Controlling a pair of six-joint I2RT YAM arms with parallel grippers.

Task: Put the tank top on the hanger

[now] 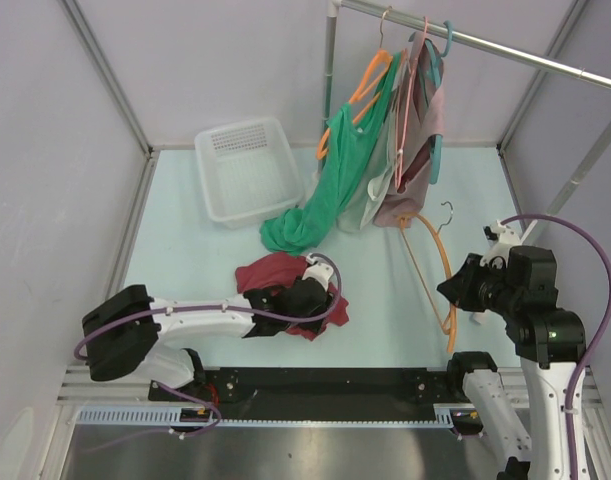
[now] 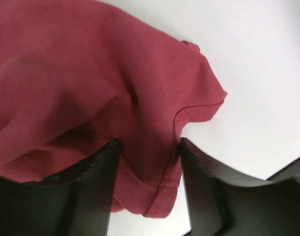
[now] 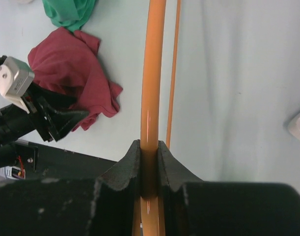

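The maroon tank top [image 1: 273,272] lies crumpled on the table's near middle. My left gripper [image 1: 307,296] is on its right part. In the left wrist view the left gripper [image 2: 150,147] has its fingers pressed on a bunched fold and hem of the tank top [image 2: 91,73]. The bare orange hanger [image 1: 446,255] is held above the table at the right, its metal hook pointing to the far side. My right gripper [image 1: 451,290] is shut on one arm of the hanger [image 3: 152,73], as the right wrist view [image 3: 149,147] shows. The tank top [image 3: 66,59] also shows there.
A white plastic basket [image 1: 247,165] stands at the far left-middle. A green garment [image 1: 330,190] hangs from an orange hanger on the rail [image 1: 485,45] and trails onto the table. A pale pink garment [image 1: 420,150] and a teal hanger [image 1: 440,90] hang beside it.
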